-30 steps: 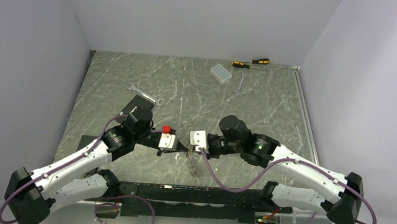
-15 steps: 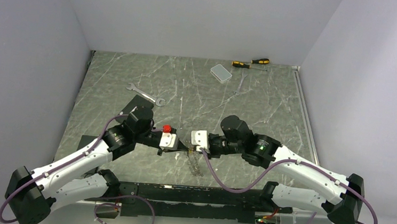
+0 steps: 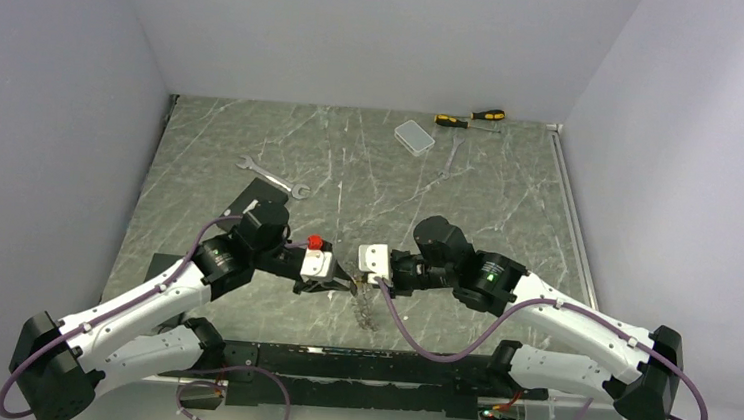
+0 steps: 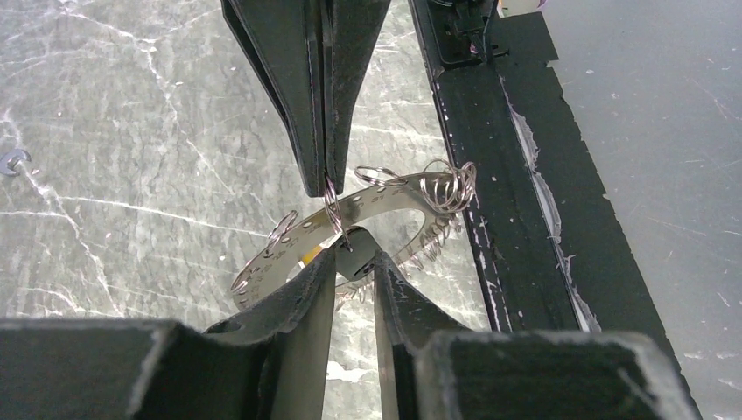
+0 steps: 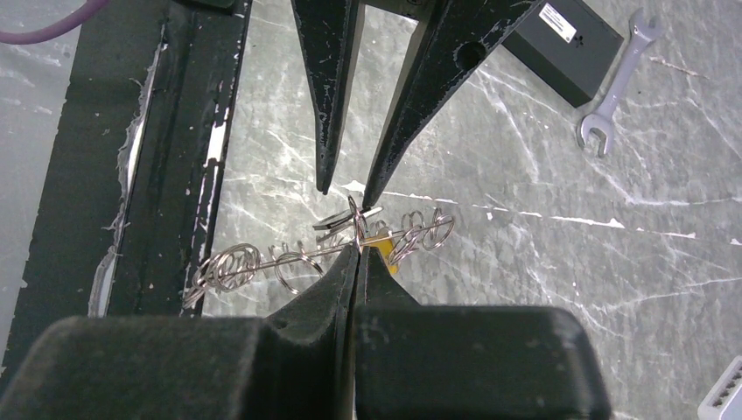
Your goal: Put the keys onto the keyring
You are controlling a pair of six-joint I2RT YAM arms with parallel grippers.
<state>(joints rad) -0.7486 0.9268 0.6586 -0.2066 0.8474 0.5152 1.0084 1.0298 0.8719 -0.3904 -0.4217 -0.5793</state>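
Note:
The keyring (image 4: 398, 194) is a flat silvery loop carrying several small wire rings. It hangs between both grippers well above the table near the front rail, and shows edge-on in the right wrist view (image 5: 289, 254) and small in the top view (image 3: 365, 308). My right gripper (image 5: 357, 248) is shut on one thin ring of it; its shut fingers (image 4: 317, 131) show from above in the left wrist view. My left gripper (image 4: 352, 255) is opening at the black-headed key (image 4: 354, 261) against the loop. A yellow key head (image 5: 385, 255) sits by the loop. I cannot make out the pale key.
The black front rail (image 4: 490, 175) runs close beside the keyring. A silver spanner (image 3: 272, 176) and a flat black block (image 3: 248, 198) lie behind the left arm. Two yellow-and-black screwdrivers (image 3: 470, 118), a small clear box (image 3: 414, 136) and another spanner (image 3: 449, 156) lie at the back.
My left gripper has opened a little. The right arm and the hanging keyring have hardly moved.

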